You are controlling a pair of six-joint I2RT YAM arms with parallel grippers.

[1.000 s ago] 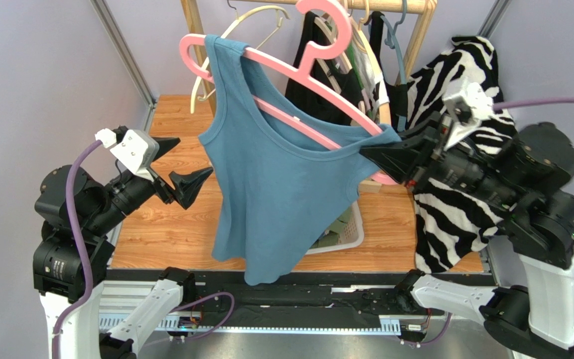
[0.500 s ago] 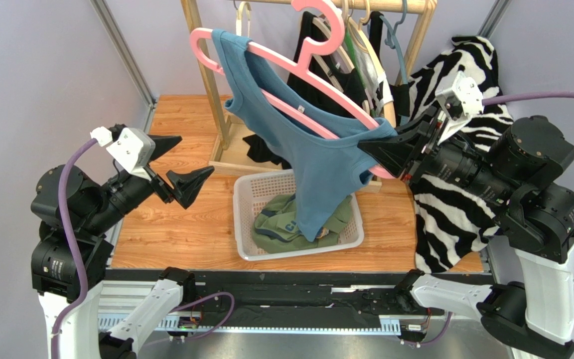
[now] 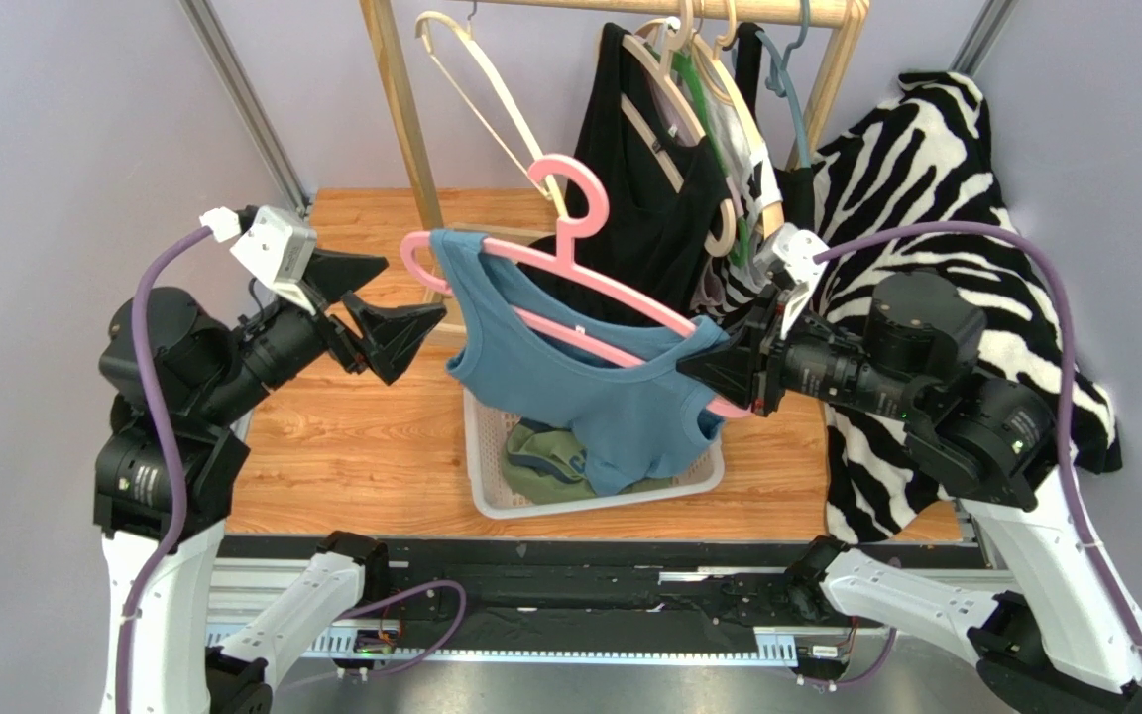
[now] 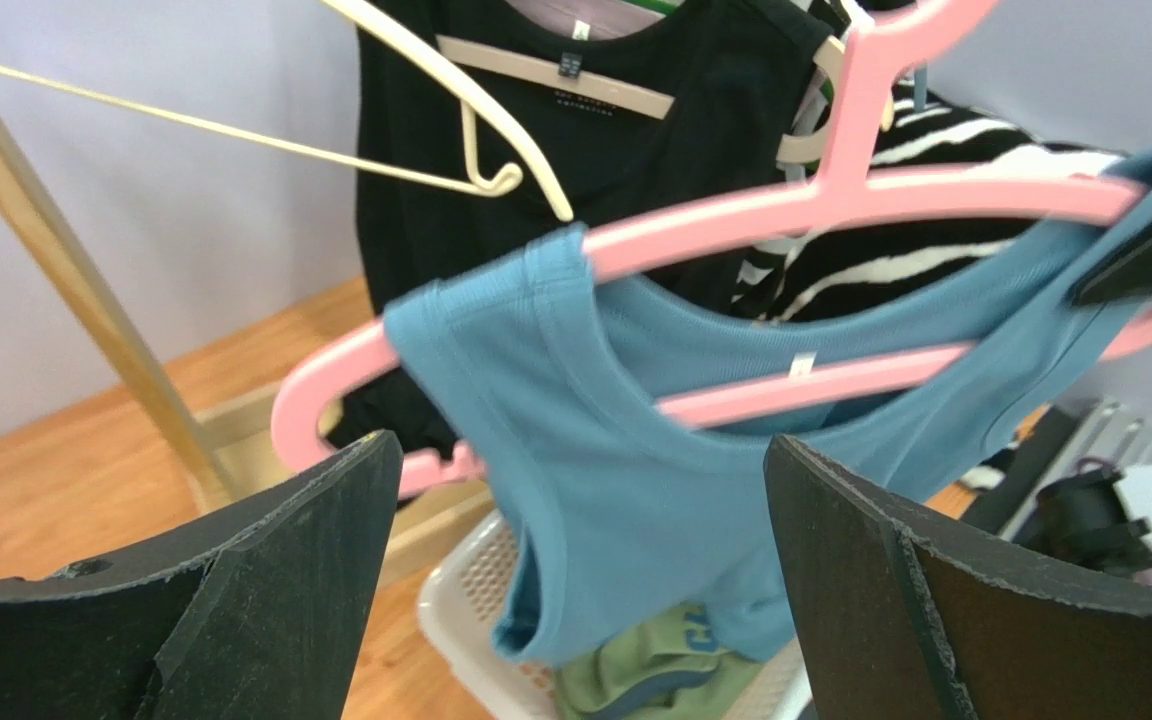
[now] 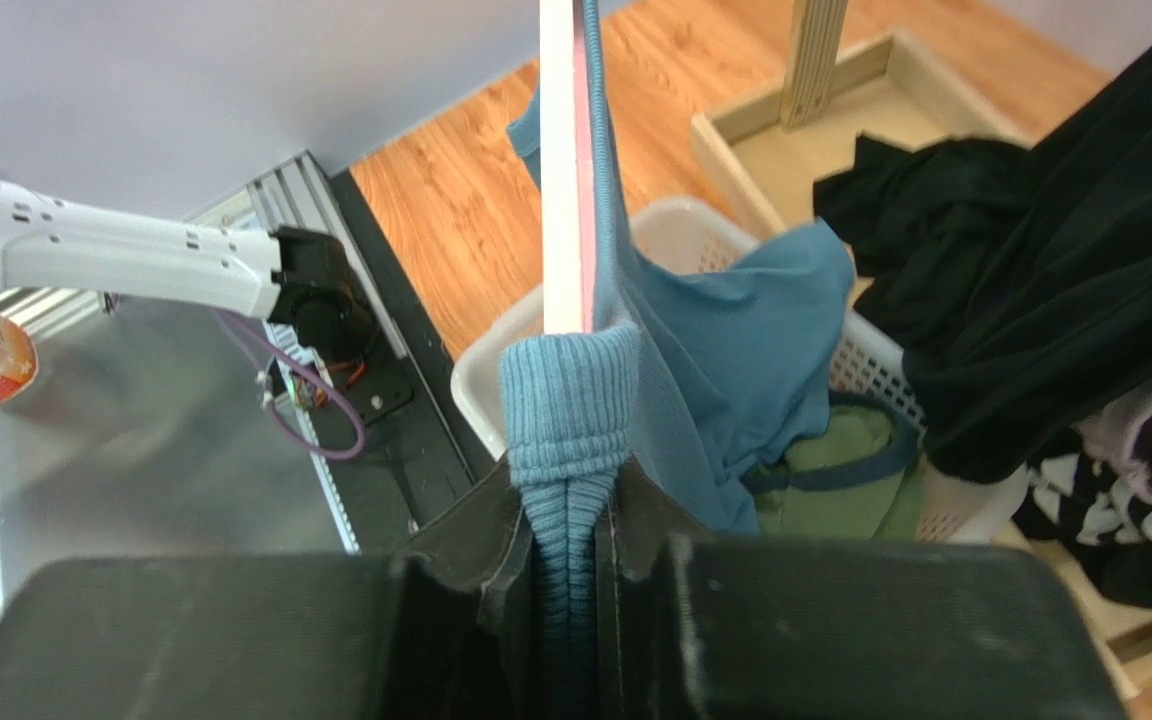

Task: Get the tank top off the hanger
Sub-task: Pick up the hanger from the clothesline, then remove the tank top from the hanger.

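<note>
- Tank top (image 3: 592, 390): blue, draped over the pink hanger with both straps on. It hangs in the air between my 2 arms, above the white basket (image 3: 491, 491). I cannot tell whether the hem touches the green clothing inside.
- Pink hanger (image 3: 570, 290): tilted, with its hook clear of the rail and its far end toward my left side. In my judgement, it must be kept level and steady so the fabric slides off rather than bunching.
- Right gripper (image 5: 567, 518): clamped on 1 strap together with the hanger end. This grip anchors the work and should not loosen, though the pinned strap cannot come off here.
- Left gripper (image 3: 416, 289): jaws spread wide, holding nothing, just beside the free end of the hanger.
- Free strap (image 4: 545, 308): looped over that end. My advice is to close on the strap fabric alone, not the pink bar beneath, then draw it outward past the tip.
</note>
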